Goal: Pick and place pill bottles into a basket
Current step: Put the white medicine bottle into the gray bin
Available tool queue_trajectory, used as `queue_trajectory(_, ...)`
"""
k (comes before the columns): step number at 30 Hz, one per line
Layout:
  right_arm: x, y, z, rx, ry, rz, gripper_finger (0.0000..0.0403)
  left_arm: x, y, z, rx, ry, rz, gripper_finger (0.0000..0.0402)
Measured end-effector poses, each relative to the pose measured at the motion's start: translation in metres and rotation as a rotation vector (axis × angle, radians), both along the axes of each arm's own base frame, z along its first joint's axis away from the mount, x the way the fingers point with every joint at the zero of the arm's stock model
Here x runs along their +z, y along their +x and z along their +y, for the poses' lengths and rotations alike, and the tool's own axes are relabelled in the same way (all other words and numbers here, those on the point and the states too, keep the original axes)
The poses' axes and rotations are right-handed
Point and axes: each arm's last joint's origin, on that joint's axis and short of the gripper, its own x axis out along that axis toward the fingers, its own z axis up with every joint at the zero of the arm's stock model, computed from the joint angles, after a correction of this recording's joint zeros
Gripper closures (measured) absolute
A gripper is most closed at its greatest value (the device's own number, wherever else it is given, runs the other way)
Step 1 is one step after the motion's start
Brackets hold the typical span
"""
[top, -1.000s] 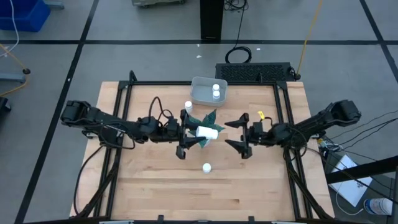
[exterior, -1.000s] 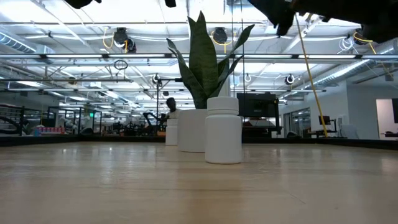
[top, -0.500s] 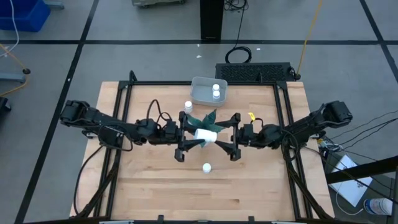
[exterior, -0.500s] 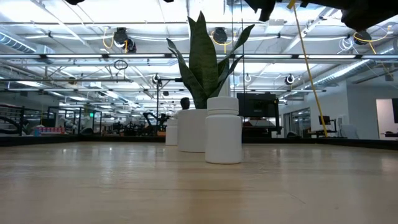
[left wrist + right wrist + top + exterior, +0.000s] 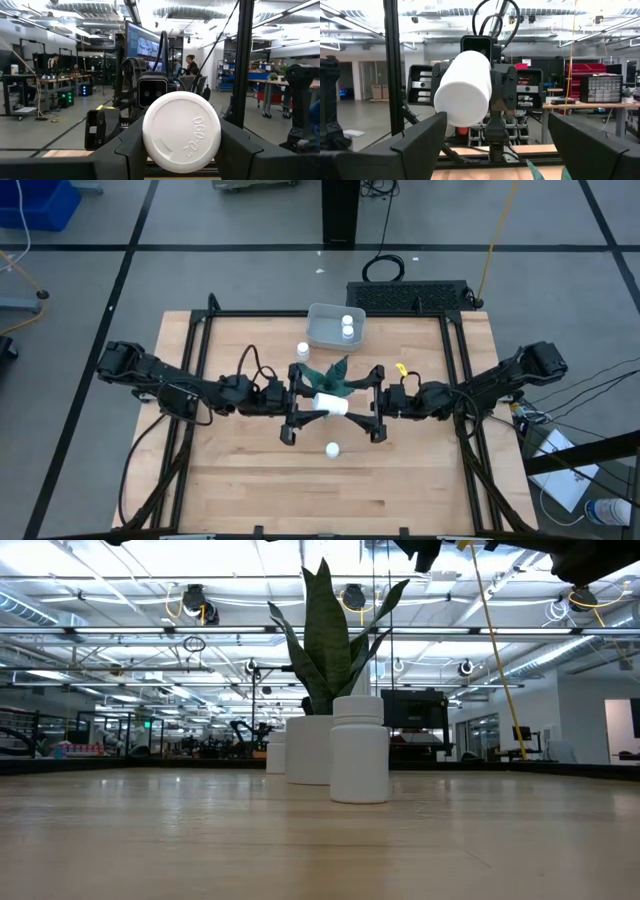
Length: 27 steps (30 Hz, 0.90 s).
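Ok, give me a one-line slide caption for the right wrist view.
Left gripper holds a white pill bottle sideways in mid-air, between the open right gripper's fingers.

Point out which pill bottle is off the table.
The bottle held sideways in the left gripper, above the plant. The others stand upright: two in the basket, one beside it, one on the table.

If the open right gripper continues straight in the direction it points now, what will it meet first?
Most likely the small white cylindrical pill bottle held sideways in the left gripper; the right gripper faces it directly, fingers wide apart.
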Motion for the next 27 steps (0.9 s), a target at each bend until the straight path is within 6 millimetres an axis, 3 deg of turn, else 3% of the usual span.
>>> queue_trajectory(10,-0.0095,0.0020,0.0039,0.014,-0.026,0.097,0.0057,-0.0018,0.0011,0.0015,0.016,0.017,0.007,0.0216)
queue_trajectory(27,-0.0012,-0.0003,0.0049,0.062,-0.034,0.014,0.0057,-0.0030,0.0008,-0.0008,-0.005,0.024,0.021,0.0217)
